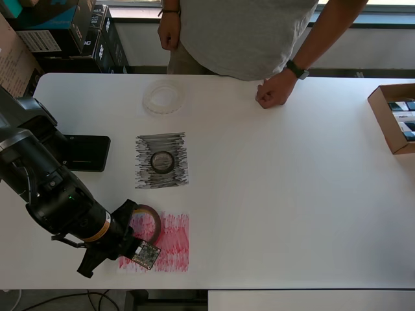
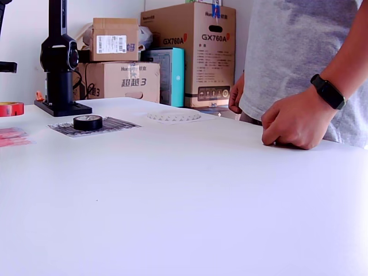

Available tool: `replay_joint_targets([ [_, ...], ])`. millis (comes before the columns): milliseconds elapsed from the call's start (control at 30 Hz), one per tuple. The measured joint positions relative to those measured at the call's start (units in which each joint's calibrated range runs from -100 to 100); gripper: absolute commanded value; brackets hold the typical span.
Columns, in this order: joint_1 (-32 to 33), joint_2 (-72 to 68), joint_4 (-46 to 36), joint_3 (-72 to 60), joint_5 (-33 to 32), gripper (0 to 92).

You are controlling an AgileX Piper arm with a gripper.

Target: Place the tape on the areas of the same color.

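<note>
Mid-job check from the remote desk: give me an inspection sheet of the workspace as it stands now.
Surface: white table, bare in the middle.
Job's things: black tape roll on the black sheet; white tape roll at the far edge, its sheet hard to make out; red tape roll over the red sheet, raised in the exterior view.
Clutter: open cardboard box.
Grippers: gripper at the red roll, holding it.
Cables: dark cables below the table.
Surroundings: person's hand on the table; stacked boxes behind.
</note>
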State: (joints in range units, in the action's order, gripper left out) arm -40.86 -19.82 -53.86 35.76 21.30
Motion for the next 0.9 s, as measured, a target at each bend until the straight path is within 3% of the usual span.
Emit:
replay_joint_targets([
  [533,0.0,-9.3,-0.1,-12.2,-3.6,0.0],
  [900,0.3,-9.3,-0.1,-11.0,-2.9,0.0],
])
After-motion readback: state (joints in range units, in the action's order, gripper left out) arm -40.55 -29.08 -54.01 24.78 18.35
